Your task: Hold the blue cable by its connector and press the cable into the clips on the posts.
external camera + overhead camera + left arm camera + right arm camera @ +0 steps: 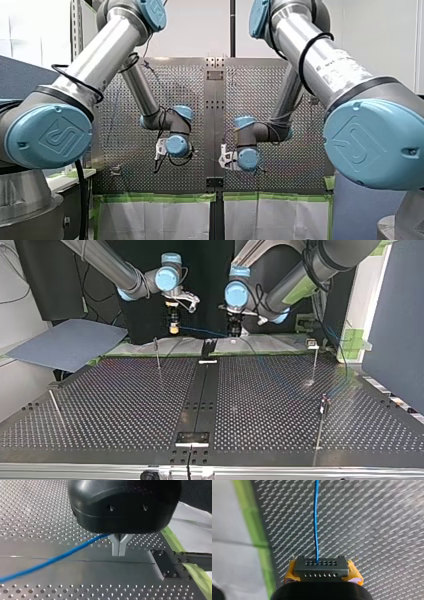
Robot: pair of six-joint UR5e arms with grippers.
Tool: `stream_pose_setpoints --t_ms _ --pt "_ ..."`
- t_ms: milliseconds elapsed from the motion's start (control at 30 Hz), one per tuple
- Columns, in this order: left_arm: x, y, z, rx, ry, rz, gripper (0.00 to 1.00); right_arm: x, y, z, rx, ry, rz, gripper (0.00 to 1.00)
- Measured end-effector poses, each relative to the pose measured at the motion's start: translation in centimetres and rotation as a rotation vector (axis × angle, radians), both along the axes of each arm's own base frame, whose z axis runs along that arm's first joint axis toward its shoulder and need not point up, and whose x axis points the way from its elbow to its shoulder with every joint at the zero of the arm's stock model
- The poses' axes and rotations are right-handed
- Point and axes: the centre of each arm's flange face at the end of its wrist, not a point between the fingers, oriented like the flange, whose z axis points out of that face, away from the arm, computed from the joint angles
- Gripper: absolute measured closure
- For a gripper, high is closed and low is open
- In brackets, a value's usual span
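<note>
The blue cable (pixel 202 331) hangs stretched between my two grippers, above the far edge of the perforated table (pixel 125 400). My right gripper (pixel 321 570) has its yellow pads (pixel 354 573) shut on the dark grey connector (pixel 321 566), and the cable (pixel 315 525) runs straight ahead from it. My left gripper (pixel 119 554) has its metal fingers shut on the cable (pixel 62 555), which trails off to one side. In the top view my right gripper (pixel 173 329) is left of my left gripper (pixel 233 331). Thin posts (pixel 158 354) (pixel 315 360) stand on the table, apart from the cable.
More thin posts stand near the table's sides (pixel 322 412) (pixel 56 407) and its near edge (pixel 189 462). A dark rail (pixel 202 390) runs down the table's middle. A blue-grey sheet (pixel 70 342) lies at the top view's left. Green tape (pixel 254 530) edges the table.
</note>
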Motion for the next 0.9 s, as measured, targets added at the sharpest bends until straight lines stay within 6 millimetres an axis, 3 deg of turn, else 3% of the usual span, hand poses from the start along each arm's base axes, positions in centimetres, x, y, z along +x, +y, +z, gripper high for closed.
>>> stream_pose_setpoints --t_ms 267,633,900 --pt "-0.9 -1.0 -0.8 -0.011 0.007 -0.012 1.00 -4.0 0.3 -3.8 0.039 0.043 -0.048 1.00" --pt "-1.3 -3.3 -4.6 -0.033 0.006 -0.047 1.00 -9.6 0.2 -5.8 0.081 0.041 -0.076 1.00" --pt "-1.7 -5.1 -4.8 -0.055 0.000 -0.075 1.00 -13.5 -0.6 -6.6 0.101 0.015 -0.122 1.00"
